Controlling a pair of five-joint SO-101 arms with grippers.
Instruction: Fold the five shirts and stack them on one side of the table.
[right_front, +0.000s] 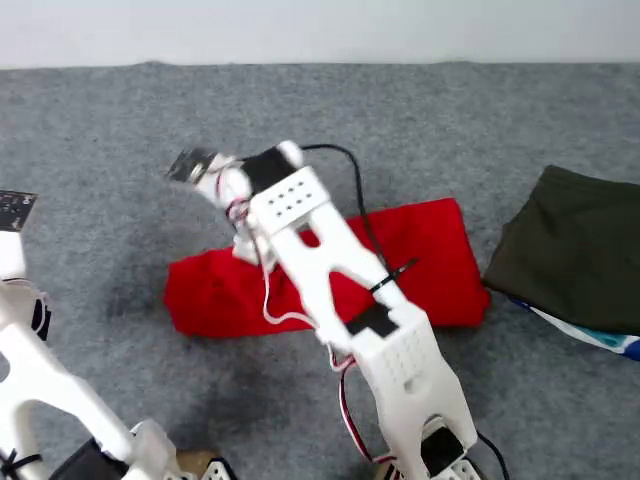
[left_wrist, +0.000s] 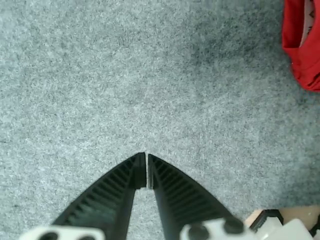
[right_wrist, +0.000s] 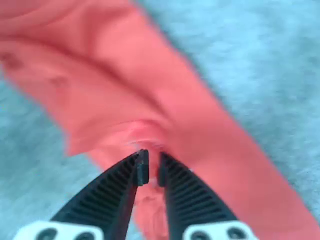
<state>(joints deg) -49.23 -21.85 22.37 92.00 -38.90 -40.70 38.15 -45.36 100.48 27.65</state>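
A red shirt (right_front: 430, 260) lies partly folded as a long band across the middle of the grey table (right_front: 120, 150). My right gripper (right_front: 245, 248) is down at the band's far edge, toward its left end. In the right wrist view the right gripper (right_wrist: 150, 167) is shut on a puckered fold of the red shirt (right_wrist: 150, 90). My left gripper (left_wrist: 146, 170) is shut with nothing in it, hovering over bare carpet. One end of the red shirt (left_wrist: 302, 45) lies well apart from it. The left arm (right_front: 40, 380) stands at the table's near left.
A folded dark green shirt (right_front: 575, 250) tops a stack at the right edge, with a white and blue layer (right_front: 600, 338) peeking out beneath. The right arm's black cable (right_front: 355, 190) trails over the red shirt. Open carpet stretches along the far side and the left.
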